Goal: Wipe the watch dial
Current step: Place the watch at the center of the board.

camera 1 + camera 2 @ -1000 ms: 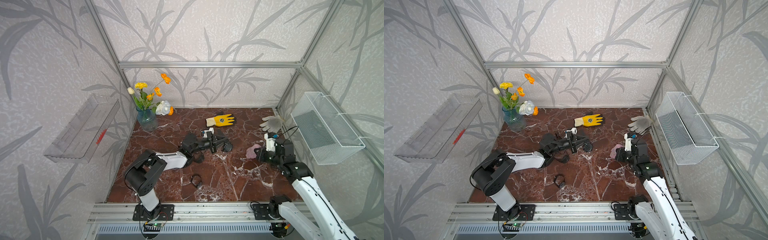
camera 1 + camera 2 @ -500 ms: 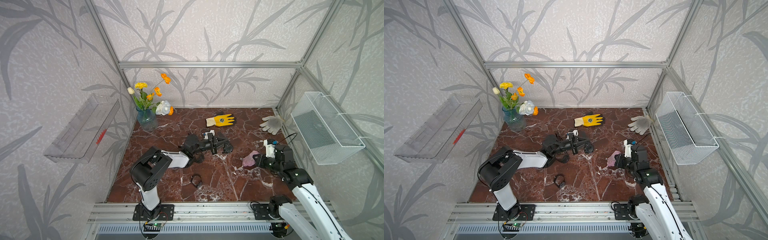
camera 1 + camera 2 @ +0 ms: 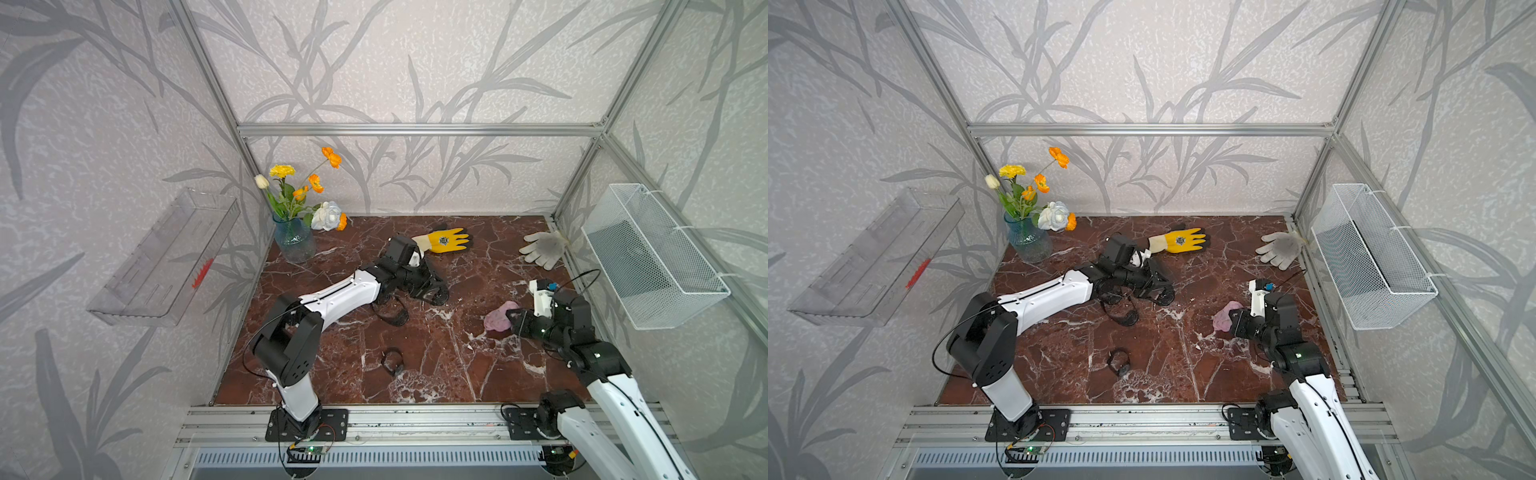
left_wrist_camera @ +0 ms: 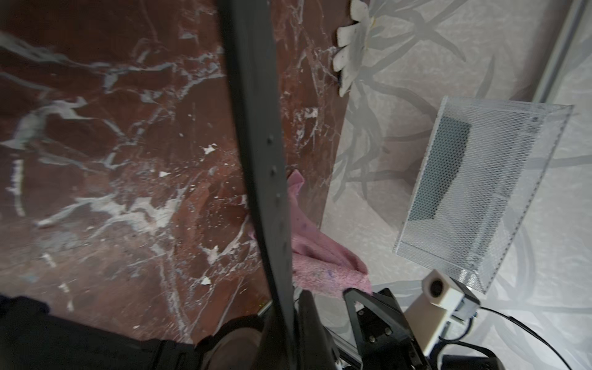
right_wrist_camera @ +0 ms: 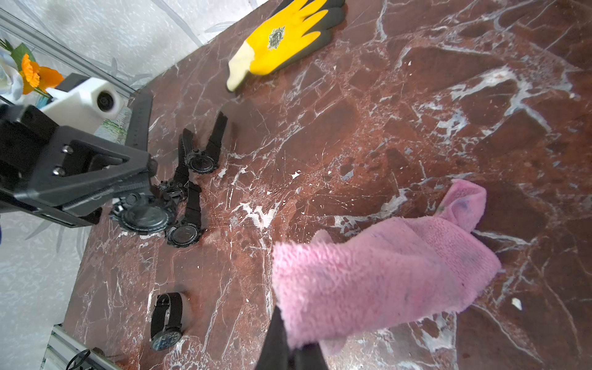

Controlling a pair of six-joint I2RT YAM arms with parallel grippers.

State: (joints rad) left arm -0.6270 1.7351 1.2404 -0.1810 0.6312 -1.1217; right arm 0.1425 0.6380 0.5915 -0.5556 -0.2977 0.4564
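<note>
My left gripper (image 3: 432,286) is shut on the strap of a black watch (image 5: 144,217), held just above the marble table (image 3: 457,374) near its middle. The round dial (image 5: 145,219) faces the right wrist camera. In the left wrist view the strap (image 4: 256,128) runs up from the left gripper (image 4: 288,326). To the right, my right gripper (image 3: 513,322) is shut on a pink cloth (image 3: 498,318), which hangs forward from the right gripper (image 5: 288,352). In both top views the cloth (image 3: 1225,316) stays well apart from the watch.
Other black watches lie on the table: two beside the held one (image 5: 201,160) (image 5: 185,234) and one nearer the front (image 3: 392,361). A yellow glove (image 3: 446,241), a grey glove (image 3: 542,247) and a flower vase (image 3: 293,241) are at the back. A wire basket (image 3: 652,257) hangs on the right wall.
My right gripper has carried the pink cloth a little toward the front of the table. The left gripper has lowered the watch and turned it.
</note>
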